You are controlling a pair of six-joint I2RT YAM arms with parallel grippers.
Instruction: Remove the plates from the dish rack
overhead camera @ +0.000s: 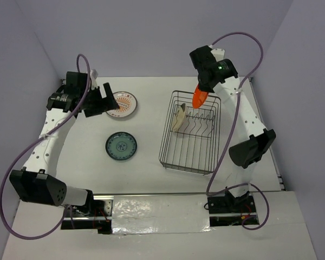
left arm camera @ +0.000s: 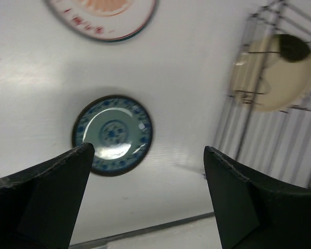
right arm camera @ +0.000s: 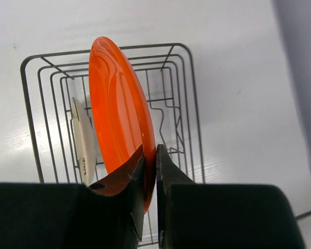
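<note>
My right gripper is shut on the rim of the solid orange plate, holding it on edge above the far end of the dish rack; the wrist view shows the plate pinched between the jaws, clear of the rack. A cream plate stands upright in the rack's far left, also in the right wrist view and the left wrist view. My left gripper is open and empty above the table. A teal-green plate and a white plate with an orange pattern lie flat on the table.
The white table ends at a near edge with a silver strip. Lilac walls close in the back and both sides. The rack's upright divider prongs stand to the right of the cream plate.
</note>
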